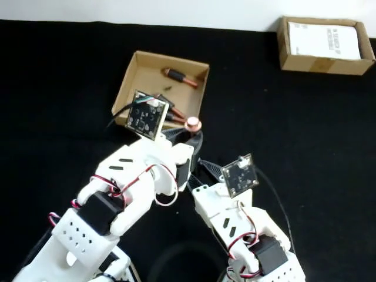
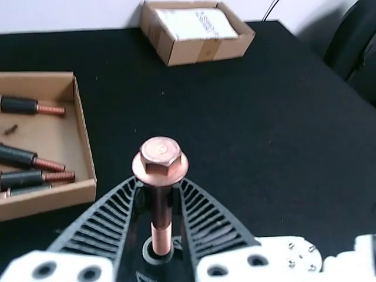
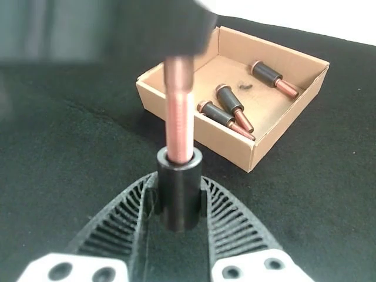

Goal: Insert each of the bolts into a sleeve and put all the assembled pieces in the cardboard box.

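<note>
Bolt (image 2: 160,164) entering sleeve (image 3: 179,191), beside the cardboard box (image 1: 132,76)
The left gripper (image 2: 158,185) clamps the copper bolt, threaded end inside the black sleeve pinched by the right gripper (image 3: 179,185); assembled pieces (image 1: 179,77) lie in the cardboard box; the farther box (image 1: 294,59) holds a white sheet (image 1: 325,40), print unreadable

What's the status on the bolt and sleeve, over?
Left hand shut on bolt, right hand shut on sleeve. Bolt tip in sleeve, not fully in. Beside them, box with finished pieces inside.
</note>
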